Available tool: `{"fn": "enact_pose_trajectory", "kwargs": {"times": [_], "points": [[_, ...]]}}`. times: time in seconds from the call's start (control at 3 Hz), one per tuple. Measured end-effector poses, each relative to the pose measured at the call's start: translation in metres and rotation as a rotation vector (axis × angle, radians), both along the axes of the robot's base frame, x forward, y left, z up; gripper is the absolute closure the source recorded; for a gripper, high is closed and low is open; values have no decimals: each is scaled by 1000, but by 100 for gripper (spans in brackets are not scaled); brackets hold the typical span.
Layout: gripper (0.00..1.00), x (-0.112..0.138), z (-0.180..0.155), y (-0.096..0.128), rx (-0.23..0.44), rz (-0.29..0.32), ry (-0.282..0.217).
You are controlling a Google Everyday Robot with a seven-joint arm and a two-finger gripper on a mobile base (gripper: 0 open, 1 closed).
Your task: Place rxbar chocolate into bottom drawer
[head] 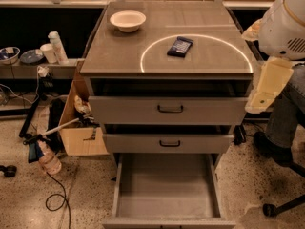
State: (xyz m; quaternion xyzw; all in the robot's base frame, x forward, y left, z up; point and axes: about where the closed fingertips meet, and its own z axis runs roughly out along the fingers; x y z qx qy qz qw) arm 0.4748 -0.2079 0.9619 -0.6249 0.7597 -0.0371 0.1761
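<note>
Pincer hangs off the right side of the cabinet, just beside the front corner of the top drawer. It carries nothing that shows. It's wide apart. It sits clear of the surface, prob. so the arm can swing in w/o knocking anything.

Rxbar chocolate lies flat on that surface, up and to the left of the pincer in view and well apart from it, inside a pale ring of light. There's bare surface all round it, so a top-down approach looks easy. A thin packet gives little to grip, though, and the wrapper may slip. White bowl is further left and back again, beyond the bar and not touching it, so it's not in the way.

Bottom drawer is below and left of the pincer, pulled well out, floor bare, which suits a straight-down drop-off. Top and middle drawer sit further back, so most of the tray isn't overhung.

Judgement: early stage, bar not yet grasped. Next the pincer needs to go up and over to the bar, pick it, then come fwd past the surface's front edge and down. Main risk is clipping that edge or the upper drawer fronts on the way down.
</note>
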Motion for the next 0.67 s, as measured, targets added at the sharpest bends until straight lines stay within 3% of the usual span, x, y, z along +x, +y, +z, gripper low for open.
{"fn": "enact_pose_trajectory", "kwargs": {"times": [0.67], "points": [[0,29,-3,3,11,23,-12]]}}
